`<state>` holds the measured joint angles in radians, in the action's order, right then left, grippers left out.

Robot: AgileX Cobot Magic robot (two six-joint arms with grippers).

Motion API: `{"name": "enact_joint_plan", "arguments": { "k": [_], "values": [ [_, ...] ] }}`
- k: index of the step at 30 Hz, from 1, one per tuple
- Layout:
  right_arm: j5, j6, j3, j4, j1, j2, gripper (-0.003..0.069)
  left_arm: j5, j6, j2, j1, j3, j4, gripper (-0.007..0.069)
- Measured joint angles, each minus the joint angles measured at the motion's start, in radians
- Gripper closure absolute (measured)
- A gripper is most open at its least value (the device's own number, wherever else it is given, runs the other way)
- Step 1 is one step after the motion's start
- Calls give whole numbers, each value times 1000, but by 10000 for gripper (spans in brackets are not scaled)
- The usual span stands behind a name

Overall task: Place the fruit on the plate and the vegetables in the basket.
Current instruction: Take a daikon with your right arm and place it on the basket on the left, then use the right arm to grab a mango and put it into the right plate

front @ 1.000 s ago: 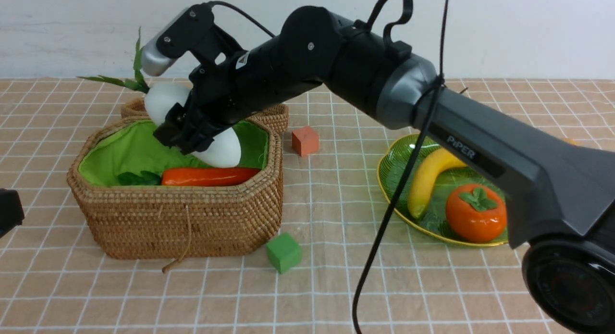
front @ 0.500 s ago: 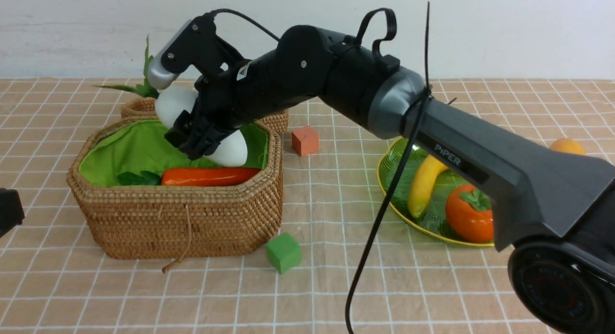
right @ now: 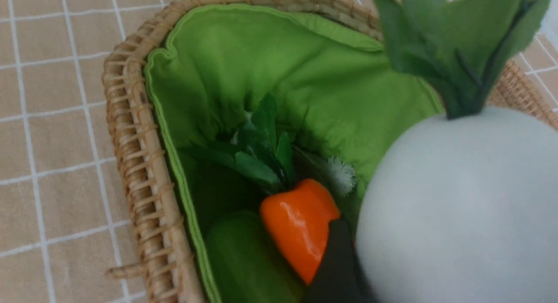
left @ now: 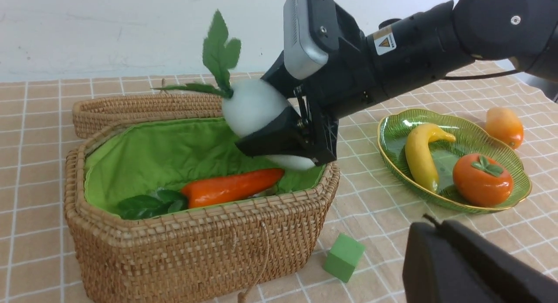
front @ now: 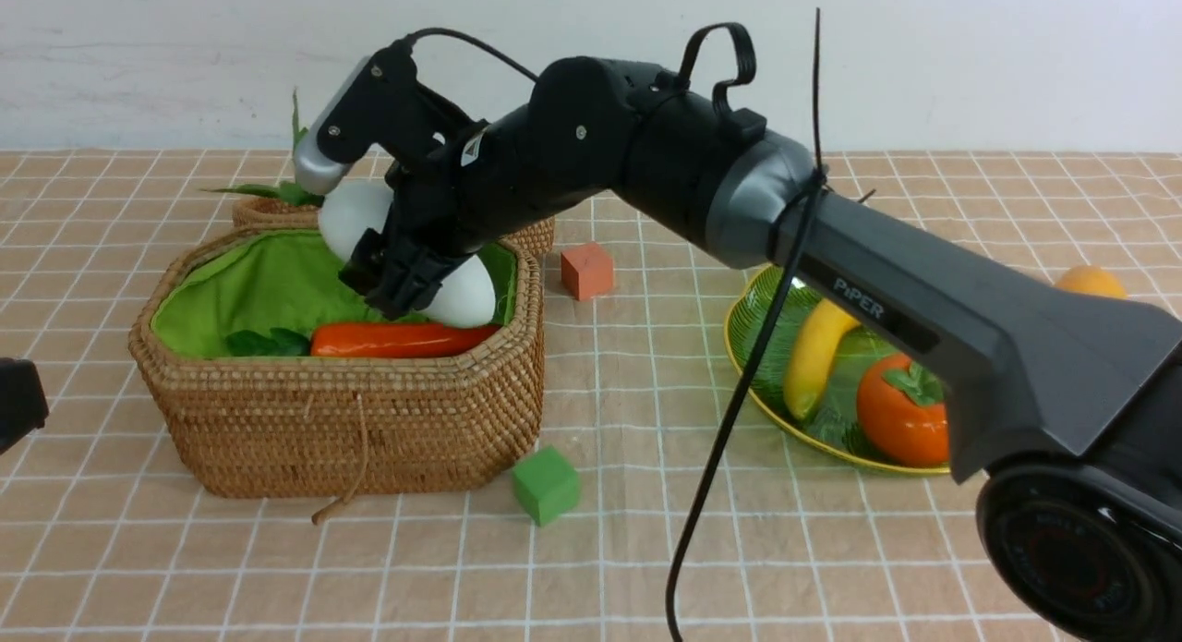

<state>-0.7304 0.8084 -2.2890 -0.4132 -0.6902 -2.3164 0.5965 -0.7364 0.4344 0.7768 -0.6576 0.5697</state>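
My right gripper [front: 397, 286] is shut on the white radish [front: 466, 296], holding it tilted over the right end of the wicker basket [front: 351, 365]. The leaves point to the left. In the basket lie the orange carrot [front: 397, 339] and, in the right wrist view, a light-green gourd [right: 244, 255] beside the radish [right: 457, 207]. The green plate [front: 753, 328] holds the banana [front: 813, 346] and the persimmon [front: 900, 411]. The mango [front: 1090, 280] lies on the cloth to the right of the plate. My left gripper [left: 429, 226] is shut and empty, raised at the near left.
The basket's lid [front: 526, 222] lies open behind it. A small orange cube [front: 586, 271] sits between basket and plate. A green cube [front: 545, 485] sits in front of the basket's right corner. A black cable [front: 729, 420] hangs from the right arm.
My right gripper has carried the radish to the right and a little lower over the basket. The left gripper has stayed put.
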Motion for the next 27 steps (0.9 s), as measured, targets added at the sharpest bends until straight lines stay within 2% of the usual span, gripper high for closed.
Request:
{"name": "enact_joint_plan", "arguments": {
  "k": [3, 6, 8, 9, 10, 11, 12, 14, 15, 16, 17, 18, 19, 20, 22, 24, 26, 27],
  "values": [
    [-99, -40, 1, 42, 1, 60, 53, -31, 5, 0, 0, 0, -7, 634],
    [-234, -135, 1, 132, 7, 143, 67, -83, 46, 0, 0, 0, -29, 637],
    [-385, -273, -1, 267, 29, 242, 134, -134, 114, 10, 0, 0, -76, 637],
    [-449, -340, -5, 342, 51, 281, 192, -158, 149, 19, 0, 0, -104, 637],
    [-458, -361, -6, 352, 55, 292, 201, -161, 154, 21, 0, 0, -115, 637],
    [-489, -399, -7, 392, 71, 313, 241, -170, 173, 26, 0, 0, -131, 637],
    [-509, -464, -5, 464, 113, 344, 319, -182, 208, 38, 0, 0, -173, 637],
    [-518, -552, 13, 523, 175, 379, 430, -186, 240, 47, 0, 0, -220, 637],
    [-520, -578, 20, 540, 199, 393, 459, -186, 256, 48, 0, 0, -237, 637],
    [-521, -641, 48, 555, 265, 414, 517, -186, 282, 50, 0, 0, -257, 637],
    [-521, -649, 53, 556, 275, 422, 523, -186, 286, 50, 0, 0, -260, 637],
    [-520, -711, 107, 560, 371, 452, 556, -186, 312, 50, 0, 0, -282, 637],
    [-520, -718, 116, 559, 398, 455, 558, -186, 319, 50, 0, 0, -284, 637],
    [-518, -768, 198, 546, 513, 479, 558, -186, 338, 50, 0, 0, -290, 637],
    [-516, -802, 279, 509, 630, 485, 532, -186, 358, 50, 0, 0, -293, 637],
    [-504, -830, 371, 448, 753, 472, 474, -189, 369, 50, 0, 0, -294, 637],
    [-438, -862, 467, 321, 879, 432, 360, -189, 373, 50, 0, 0, -294, 637],
    [-408, -872, 485, 277, 910, 407, 315, -189, 374, 50, 0, 0, -294, 637]
  ]
}}
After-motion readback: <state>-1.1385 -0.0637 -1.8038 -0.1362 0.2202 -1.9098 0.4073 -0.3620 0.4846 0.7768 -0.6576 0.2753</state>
